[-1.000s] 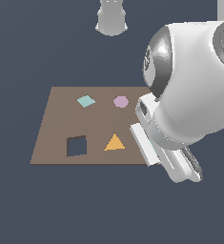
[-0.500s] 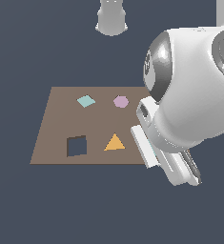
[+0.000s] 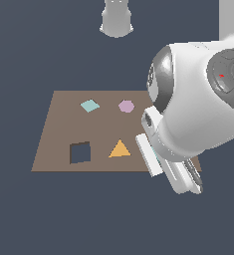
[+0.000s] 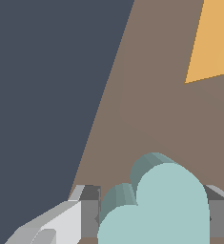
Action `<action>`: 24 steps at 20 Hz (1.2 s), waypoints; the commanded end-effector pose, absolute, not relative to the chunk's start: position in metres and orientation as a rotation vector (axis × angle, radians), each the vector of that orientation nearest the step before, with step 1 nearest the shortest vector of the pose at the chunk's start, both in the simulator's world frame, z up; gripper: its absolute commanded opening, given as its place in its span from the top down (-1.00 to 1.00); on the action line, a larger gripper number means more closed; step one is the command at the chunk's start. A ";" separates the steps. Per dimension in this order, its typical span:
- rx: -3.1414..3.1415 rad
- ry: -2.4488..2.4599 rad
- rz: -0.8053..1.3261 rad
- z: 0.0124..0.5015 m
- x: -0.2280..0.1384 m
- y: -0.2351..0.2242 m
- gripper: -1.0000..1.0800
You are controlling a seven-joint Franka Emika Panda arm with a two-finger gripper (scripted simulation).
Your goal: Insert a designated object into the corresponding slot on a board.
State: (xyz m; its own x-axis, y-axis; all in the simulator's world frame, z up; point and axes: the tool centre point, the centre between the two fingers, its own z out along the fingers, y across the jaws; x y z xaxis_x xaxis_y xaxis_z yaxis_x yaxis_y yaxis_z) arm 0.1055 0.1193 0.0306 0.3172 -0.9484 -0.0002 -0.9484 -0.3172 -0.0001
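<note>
pincer [image 4: 151,214] clamped on the teal heart [image 4: 156,205] above the board [image 4: 147,119].

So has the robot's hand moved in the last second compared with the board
Yes, slightly. In the exterior view the hand has drifted toward the view's left, so the arm now covers a bit less of the board's right edge.

Matt brown board [image 3: 58,129], smooth pale teal heart [image 4: 166,205], glossy white arm [image 3: 198,114].
</note>
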 end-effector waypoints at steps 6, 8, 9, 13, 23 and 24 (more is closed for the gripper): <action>-2.549 1.836 0.000 0.030 0.105 0.119 1.00; -2.549 1.835 0.000 0.030 0.106 0.119 1.00; -2.549 1.835 0.000 0.031 0.106 0.119 1.00; -2.550 1.836 0.001 0.033 0.105 0.119 1.00; -2.503 1.899 0.001 0.034 0.095 0.118 1.00; -2.492 1.913 0.001 0.034 0.093 0.117 1.00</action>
State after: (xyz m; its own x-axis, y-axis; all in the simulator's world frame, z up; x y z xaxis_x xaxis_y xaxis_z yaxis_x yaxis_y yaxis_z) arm 0.0956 0.1175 0.0332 0.2723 -0.9622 0.0000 -0.9622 -0.2723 0.0012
